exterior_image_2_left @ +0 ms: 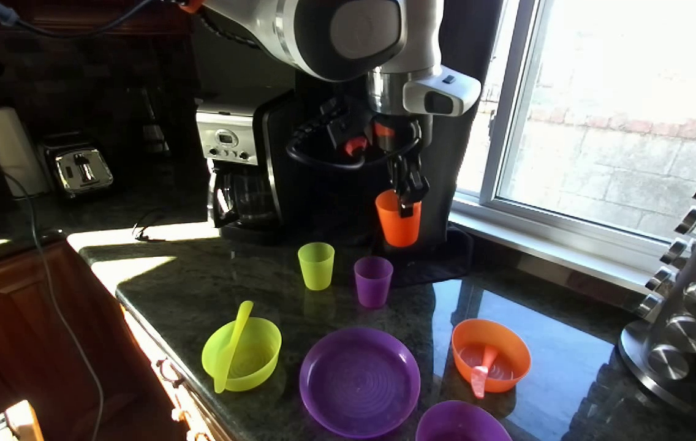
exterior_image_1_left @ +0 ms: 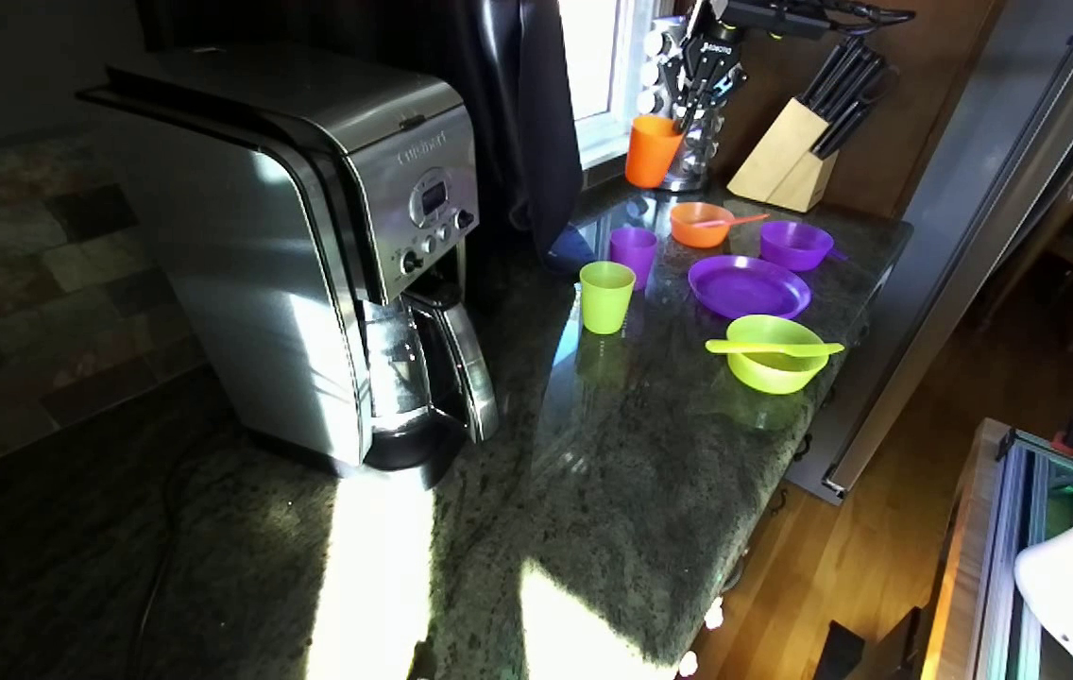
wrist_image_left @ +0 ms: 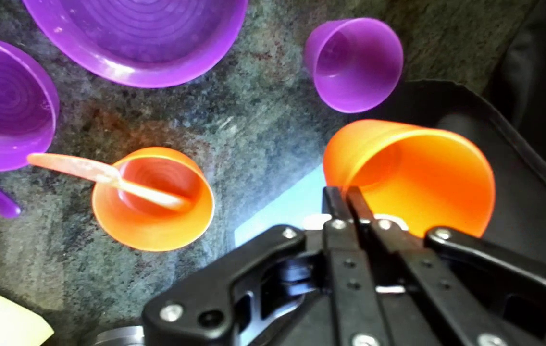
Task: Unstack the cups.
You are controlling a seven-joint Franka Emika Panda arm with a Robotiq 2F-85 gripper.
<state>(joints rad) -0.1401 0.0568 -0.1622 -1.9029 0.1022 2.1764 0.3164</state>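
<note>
- The black two-finger gripper (wrist_image_left: 345,194) has its fingers clamped on the wall of a tapered orange plastic tumbler (exterior_image_2_left: 398,226), at the rim; the tumbler hangs above the dark speckled stone counter (exterior_image_1_left: 612,491), mouth up.
- A tapered lime-green plastic tumbler (exterior_image_2_left: 316,267) and a tapered purple plastic tumbler (exterior_image_2_left: 374,283) stand upright on the counter, a narrow strip of stone between them.
- In an exterior view, the orange tumbler is right of both, left of the white window sill (exterior_image_2_left: 544,245) and in front of a black drape (exterior_image_2_left: 332,202).
- Nearer there, left to right, sit a round lime-green plastic bowl (exterior_image_2_left: 256,355) close to the counter's left edge, a shallow purple plastic plate (exterior_image_2_left: 360,383) and a round orange plastic bowl (exterior_image_2_left: 512,349), bare stone between them; a lime-green plastic utensil (exterior_image_1_left: 773,348) crosses the green bowl's rim.
- In an exterior view, the widest open stretch of stone lies near, between a steel-and-black coffee maker (exterior_image_1_left: 244,217) on the left and the counter's right edge.
</note>
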